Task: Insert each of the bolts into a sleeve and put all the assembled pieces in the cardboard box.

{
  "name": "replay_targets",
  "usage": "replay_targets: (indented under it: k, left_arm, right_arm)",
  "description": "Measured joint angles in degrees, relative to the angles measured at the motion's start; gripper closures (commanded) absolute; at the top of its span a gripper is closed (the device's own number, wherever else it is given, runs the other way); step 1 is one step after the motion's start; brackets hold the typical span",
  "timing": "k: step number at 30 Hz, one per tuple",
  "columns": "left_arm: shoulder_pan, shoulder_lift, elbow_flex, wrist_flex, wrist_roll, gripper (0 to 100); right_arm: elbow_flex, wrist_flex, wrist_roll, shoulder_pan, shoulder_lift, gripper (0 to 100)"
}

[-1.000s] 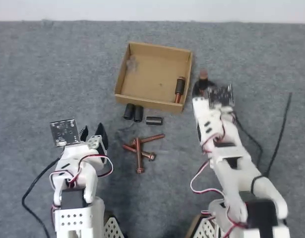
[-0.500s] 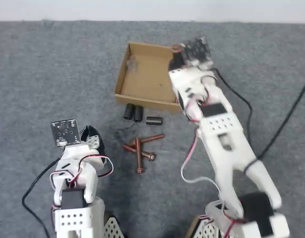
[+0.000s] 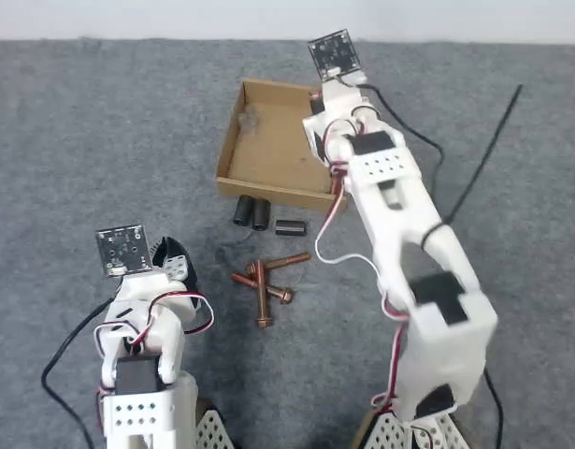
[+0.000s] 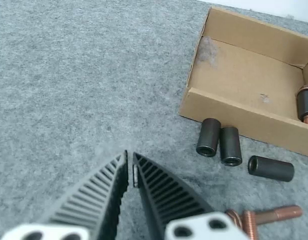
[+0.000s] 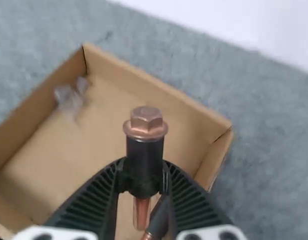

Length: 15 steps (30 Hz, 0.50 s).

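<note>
Bolt (image 5: 145, 121), coppery and hex-headed, sits in a black sleeve (image 5: 143, 150). Right gripper (image 5: 143, 172) clamps it over the cardboard box (image 5: 38, 155); left gripper (image 4: 129, 161) is closed, empty.

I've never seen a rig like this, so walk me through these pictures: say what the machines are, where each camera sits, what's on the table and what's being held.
These are two small robot arms side by side at a grey table. The high view comes from a fixed camera looking down. The other two pictures come from a camera on each arm's wrist, looking along its end effector, the pincer that grasps things. The left end effector is closed and empty, just above the table. The right end effector grips a bolt in a sleeve over the cardboard box, where one assembled piece already lies. Outside the box, on the arms' side, lie three loose sleeves and some loose bolts.
</note>
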Motion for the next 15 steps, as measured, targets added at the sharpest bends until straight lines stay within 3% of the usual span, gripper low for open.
replay_targets:
  k: [7,15]
  left_arm:
    - [1.9,0.0,0.0,0.0,-0.2,99]
    - [2.2,0.0,0.0,0.0,-0.2,99]
  right_arm:
    - [-12.0,8.4,-8.1,0.2,12.1,98.9]
    - [-23.7,18.6,-9.8,-0.1,23.2,98.7]
